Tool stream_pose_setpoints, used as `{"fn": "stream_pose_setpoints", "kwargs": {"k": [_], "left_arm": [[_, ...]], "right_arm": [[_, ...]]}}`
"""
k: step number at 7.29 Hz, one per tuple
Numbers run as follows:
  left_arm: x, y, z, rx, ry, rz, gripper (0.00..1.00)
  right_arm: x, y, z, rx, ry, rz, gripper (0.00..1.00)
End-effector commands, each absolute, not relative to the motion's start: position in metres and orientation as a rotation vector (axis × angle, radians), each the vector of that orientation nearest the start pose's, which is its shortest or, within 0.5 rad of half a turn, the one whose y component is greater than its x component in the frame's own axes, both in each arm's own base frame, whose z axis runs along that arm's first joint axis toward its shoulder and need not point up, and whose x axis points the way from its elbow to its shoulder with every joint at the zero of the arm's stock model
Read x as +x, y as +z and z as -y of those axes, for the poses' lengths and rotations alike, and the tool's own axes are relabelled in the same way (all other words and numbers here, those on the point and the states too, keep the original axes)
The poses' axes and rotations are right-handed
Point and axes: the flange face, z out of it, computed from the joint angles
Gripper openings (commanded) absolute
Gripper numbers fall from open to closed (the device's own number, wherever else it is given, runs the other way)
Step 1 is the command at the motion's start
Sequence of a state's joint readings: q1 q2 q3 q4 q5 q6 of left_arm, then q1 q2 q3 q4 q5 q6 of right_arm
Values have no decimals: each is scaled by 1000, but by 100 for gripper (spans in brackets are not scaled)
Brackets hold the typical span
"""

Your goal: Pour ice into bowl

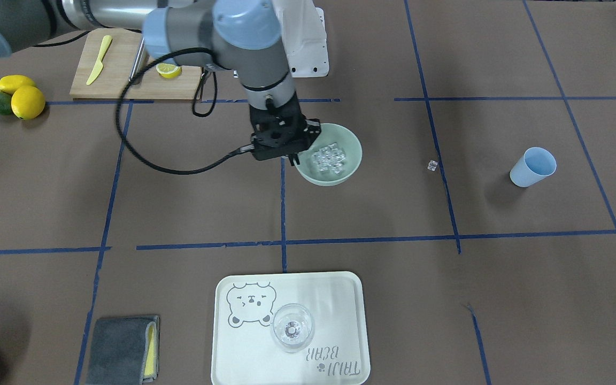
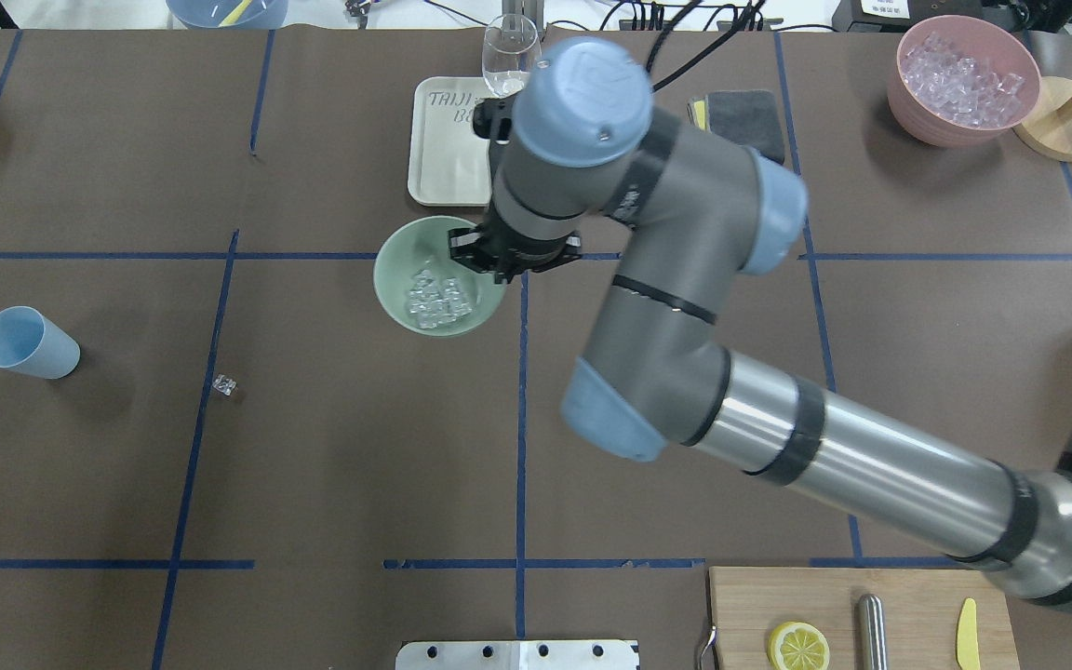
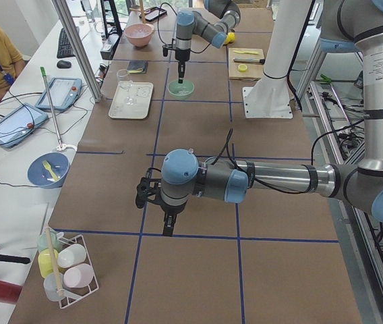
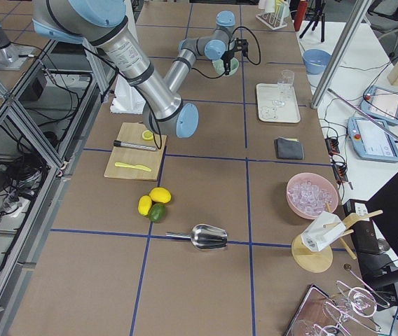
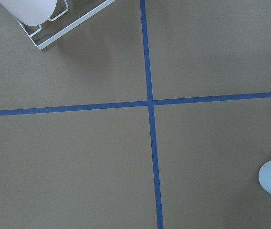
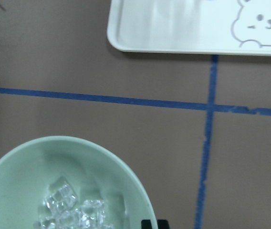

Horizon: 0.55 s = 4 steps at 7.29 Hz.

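Ice (image 1: 329, 159) lies heaped in the mint-green bowl (image 1: 331, 179), the right gripper (image 1: 293, 159) with jaws closed on its rim; whether the left gripper (image 3: 168, 230) has open jaws cannot be told.

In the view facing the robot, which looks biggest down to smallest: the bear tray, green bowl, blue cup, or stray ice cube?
1. bear tray
2. green bowl
3. blue cup
4. stray ice cube

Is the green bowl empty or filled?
Partly filled: ice covers the bottom of the bowl, well below its rim.
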<state>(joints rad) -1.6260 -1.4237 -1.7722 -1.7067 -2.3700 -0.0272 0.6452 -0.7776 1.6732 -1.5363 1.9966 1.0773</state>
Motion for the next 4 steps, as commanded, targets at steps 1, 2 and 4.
{"fn": "stream_pose_setpoints", "kwargs": {"k": [1,2,4], "left_arm": [[-86,612,436,190,-1,-794,100],[-86,611,436,190,-1,-794,100],[-85,611,436,191,1,-794,100]], "right_arm": [[-362,227,499,187,-173,957,0],[-312,283,500,189,-256,931,0],[-222,390,496,171,-320,865,0]]}}
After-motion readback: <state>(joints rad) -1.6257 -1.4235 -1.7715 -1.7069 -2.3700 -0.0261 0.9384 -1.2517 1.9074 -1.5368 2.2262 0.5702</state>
